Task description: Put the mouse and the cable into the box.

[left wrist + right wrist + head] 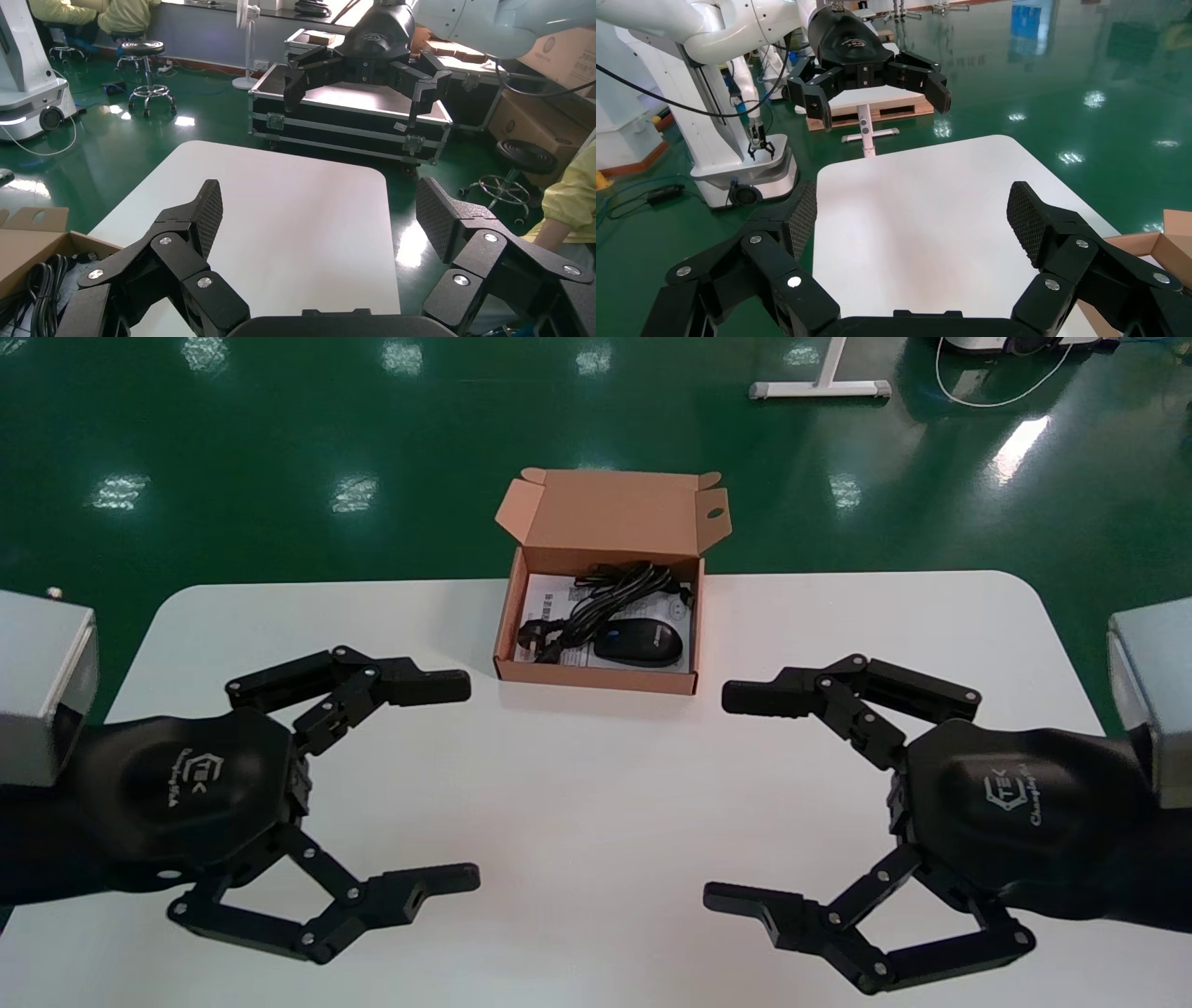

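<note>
Bright overhead light. Glare spots on the green floor (pixel 233 430) behind the box (pixel 610 514); soft shadow in front of it.

My head camera looks forward and down at the table (pixel 596 803), taking in its far part and the floor beyond. The left wrist camera rides close behind the left gripper (pixel 318 203), facing across at the right gripper (pixel 356 91); the right wrist camera mirrors it, sharing the tabletop.
</note>
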Controlling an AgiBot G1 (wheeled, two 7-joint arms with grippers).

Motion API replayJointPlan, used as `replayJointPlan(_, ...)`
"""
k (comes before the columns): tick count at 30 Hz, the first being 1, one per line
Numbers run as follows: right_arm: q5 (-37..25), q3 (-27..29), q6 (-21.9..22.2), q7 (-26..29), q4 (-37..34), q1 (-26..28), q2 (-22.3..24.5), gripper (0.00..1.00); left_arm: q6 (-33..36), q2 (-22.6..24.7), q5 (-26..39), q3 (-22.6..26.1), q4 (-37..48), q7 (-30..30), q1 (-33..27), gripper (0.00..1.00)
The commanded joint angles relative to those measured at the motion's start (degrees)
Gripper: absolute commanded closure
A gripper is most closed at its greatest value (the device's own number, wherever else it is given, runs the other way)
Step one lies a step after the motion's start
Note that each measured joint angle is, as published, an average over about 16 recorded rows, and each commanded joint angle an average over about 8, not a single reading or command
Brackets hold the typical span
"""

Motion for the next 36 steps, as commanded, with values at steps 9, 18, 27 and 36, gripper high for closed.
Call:
replayJointPlan(9,0.0,0.0,0.0,0.0,0.0,0.0,0.0,0.0,0.0,0.0,0.0,0.0,0.0,0.0,0.0,0.0)
replayJointPlan(18,0.0,0.0,0.0,0.0,0.0,0.0,0.0,0.0,0.0,0.0,0.0,0.0,0.0,0.0,0.0,0.0)
replayJointPlan(27,0.0,0.0,0.0,0.0,0.0,0.0,0.0,0.0,0.0,0.0,0.0,0.0,0.0,0.0,0.0,0.0)
replayJointPlan(36,0.0,0.0,0.0,0.0,0.0,0.0,0.0,0.0,0.0,0.0,0.0,0.0,0.0,0.0,0.0,0.0)
